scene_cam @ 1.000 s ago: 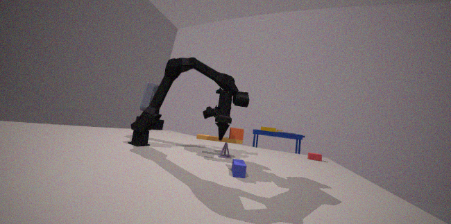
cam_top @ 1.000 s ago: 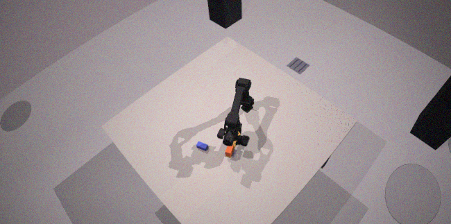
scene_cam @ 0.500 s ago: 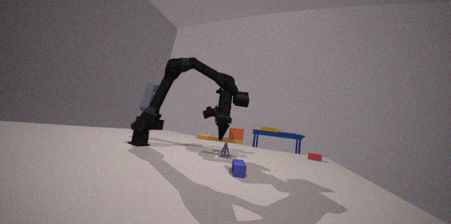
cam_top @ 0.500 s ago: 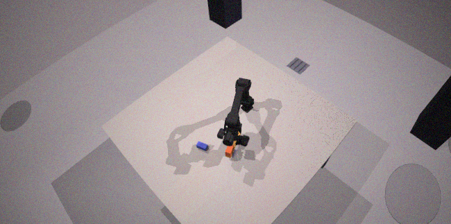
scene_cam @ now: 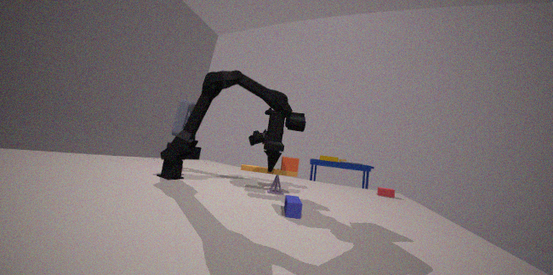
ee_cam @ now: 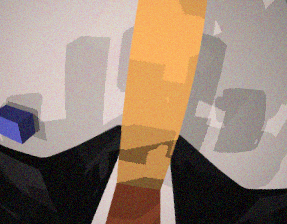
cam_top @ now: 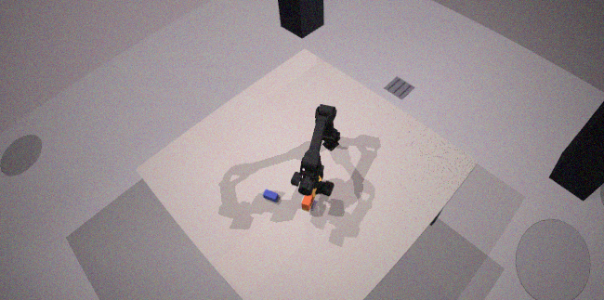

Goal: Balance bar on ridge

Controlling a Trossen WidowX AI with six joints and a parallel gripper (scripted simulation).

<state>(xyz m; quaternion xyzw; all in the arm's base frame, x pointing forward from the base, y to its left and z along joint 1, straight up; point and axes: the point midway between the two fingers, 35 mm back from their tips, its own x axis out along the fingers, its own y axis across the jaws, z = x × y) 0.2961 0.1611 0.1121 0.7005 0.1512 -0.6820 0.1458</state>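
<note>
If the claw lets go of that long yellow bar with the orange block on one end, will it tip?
Probably. The bar looks stiff and straight in the claw, so it shouldn't droop. The orange block sits at one end, likely dragging that side down off the ridge.

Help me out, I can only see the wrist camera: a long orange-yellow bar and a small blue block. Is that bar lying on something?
Observer: No. The tool is clamped on the bar and holds it over a small pointed ridge that stands on the table.
Visitor: Is the bar level?
Observer: Roughly, from the side view. I cannot tell whether it touches the ridge's tip.
Visitor: And the blue block?
Observer: The blue block sits on the table, apart from the ridge and nearer the side camera.
</note>
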